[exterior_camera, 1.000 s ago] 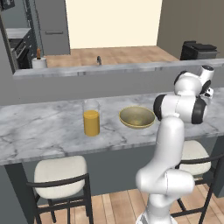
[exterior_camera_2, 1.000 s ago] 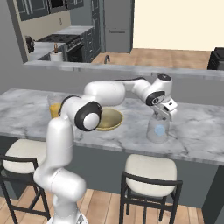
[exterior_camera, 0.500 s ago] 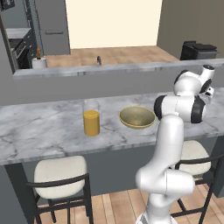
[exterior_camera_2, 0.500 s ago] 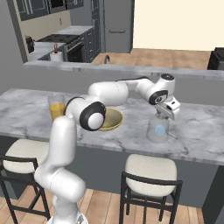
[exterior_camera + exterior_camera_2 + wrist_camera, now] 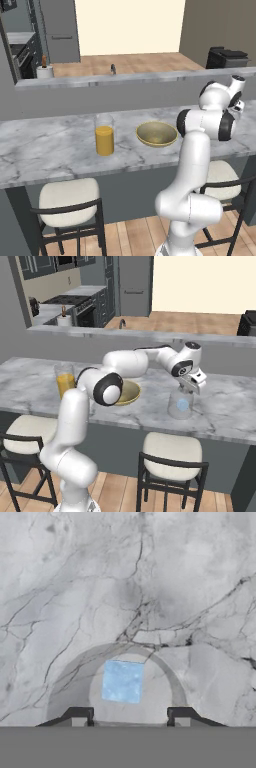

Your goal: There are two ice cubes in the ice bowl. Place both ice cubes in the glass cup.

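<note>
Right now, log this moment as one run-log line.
gripper open above glass cup | ice cube in cup | ice bowl left of cup | second cube: cannot tell

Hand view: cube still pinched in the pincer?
No: the ice cube lies on the bottom of the cup, between and beyond the spread pincer tips.

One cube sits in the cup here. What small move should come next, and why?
Probably lift straight up, clear of the glass cup. The gripper hangs right over it, jaws apart, and an ice cube lies free inside. The ice bowl seems the next stop, though I cannot make out a cube there.
</note>
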